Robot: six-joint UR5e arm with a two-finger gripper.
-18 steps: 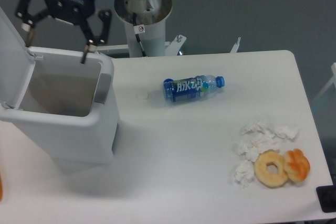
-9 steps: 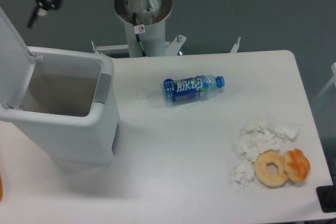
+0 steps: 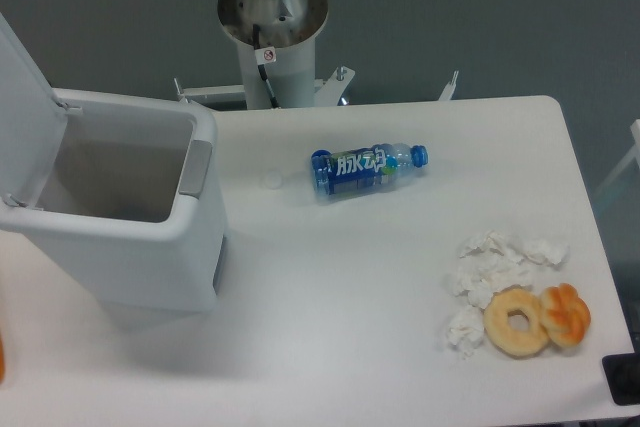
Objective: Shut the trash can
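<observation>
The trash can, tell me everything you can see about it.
The trash can is a large white boxy bin, plastic by its look, with rounded corners, standing upright on the table's left side. Its flat lid is swung up at the far left, leaving the interior open. A grey tab sits on the right rim. Nothing else touches it.

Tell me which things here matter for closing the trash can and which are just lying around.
For the job:
- large white plastic trash can, its hinged lid standing open

Lying about:
- blue plastic bottle on its side
- crumpled white tissues
- ring doughnut
- orange pastry
</observation>
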